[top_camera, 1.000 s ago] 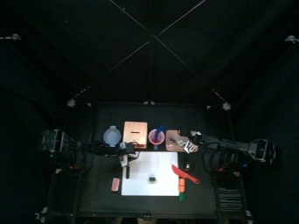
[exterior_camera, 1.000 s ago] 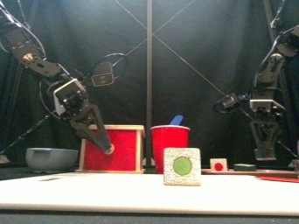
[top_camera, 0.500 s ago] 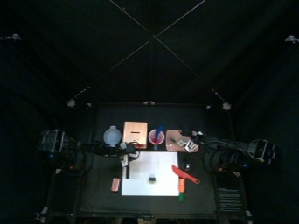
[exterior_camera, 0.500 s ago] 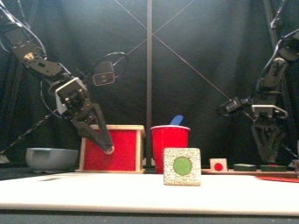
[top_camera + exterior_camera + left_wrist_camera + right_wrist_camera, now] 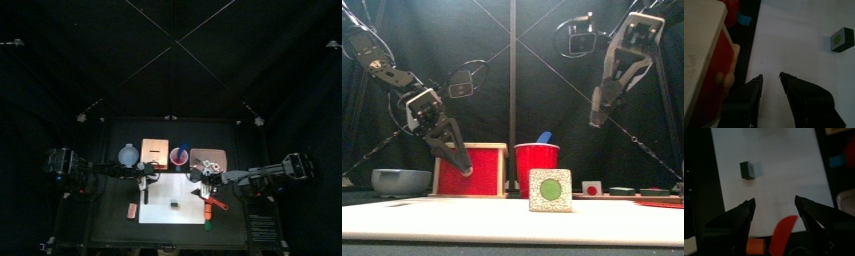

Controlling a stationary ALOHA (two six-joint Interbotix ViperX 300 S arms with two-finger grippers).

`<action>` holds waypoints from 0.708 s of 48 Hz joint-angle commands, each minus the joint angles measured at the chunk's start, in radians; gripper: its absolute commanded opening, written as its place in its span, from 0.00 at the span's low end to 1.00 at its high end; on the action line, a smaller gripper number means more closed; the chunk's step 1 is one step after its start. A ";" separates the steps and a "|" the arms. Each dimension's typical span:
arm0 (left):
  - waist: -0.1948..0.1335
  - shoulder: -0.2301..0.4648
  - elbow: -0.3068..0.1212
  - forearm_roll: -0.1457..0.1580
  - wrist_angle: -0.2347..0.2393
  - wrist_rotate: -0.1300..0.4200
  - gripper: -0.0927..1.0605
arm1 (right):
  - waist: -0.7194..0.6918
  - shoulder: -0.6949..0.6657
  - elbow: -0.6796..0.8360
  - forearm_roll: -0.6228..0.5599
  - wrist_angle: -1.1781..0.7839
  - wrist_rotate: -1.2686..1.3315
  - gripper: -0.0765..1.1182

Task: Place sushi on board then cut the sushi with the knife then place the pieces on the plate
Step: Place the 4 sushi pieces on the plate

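One sushi piece (image 5: 548, 190), white with a green centre, stands upright on the white board (image 5: 181, 192); the top view shows the sushi piece (image 5: 174, 206) near the board's front. A red knife (image 5: 211, 200) lies at the board's right edge. My right gripper (image 5: 596, 118) hangs open and empty high above the board's right part; its wrist view looks down on the sushi piece (image 5: 748, 170) and the red knife (image 5: 784, 235). My left gripper (image 5: 466, 170) hovers by the wooden box (image 5: 469, 170), jaws a narrow gap apart, holding nothing.
Along the back stand a blue-grey bowl (image 5: 128, 155), the wooden box (image 5: 154, 155), a red cup (image 5: 537, 170) with a blue knife (image 5: 544, 137), and the pink tray (image 5: 206, 158). A pink toy (image 5: 132, 210) lies left of the board, and a green one (image 5: 210, 224) at the front right.
My right arm has risen and swung left from the table's right side to above the board. The left arm and the sushi piece have not moved.
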 commanded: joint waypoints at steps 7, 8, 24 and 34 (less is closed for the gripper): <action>0.005 -0.006 -0.020 -0.003 -0.003 0.000 0.73 | 0.043 0.140 -0.124 -0.006 -0.052 -0.006 0.85; 0.003 -0.005 -0.020 -0.003 -0.003 0.000 0.73 | 0.044 0.153 -0.133 -0.008 -0.052 -0.006 0.85; 0.005 -0.005 -0.014 -0.002 -0.002 0.005 0.73 | 0.081 0.347 -0.265 -0.002 -0.051 -0.006 0.85; 0.003 -0.006 -0.014 -0.002 0.003 0.005 0.73 | 0.097 0.425 -0.302 0.002 -0.046 -0.005 0.85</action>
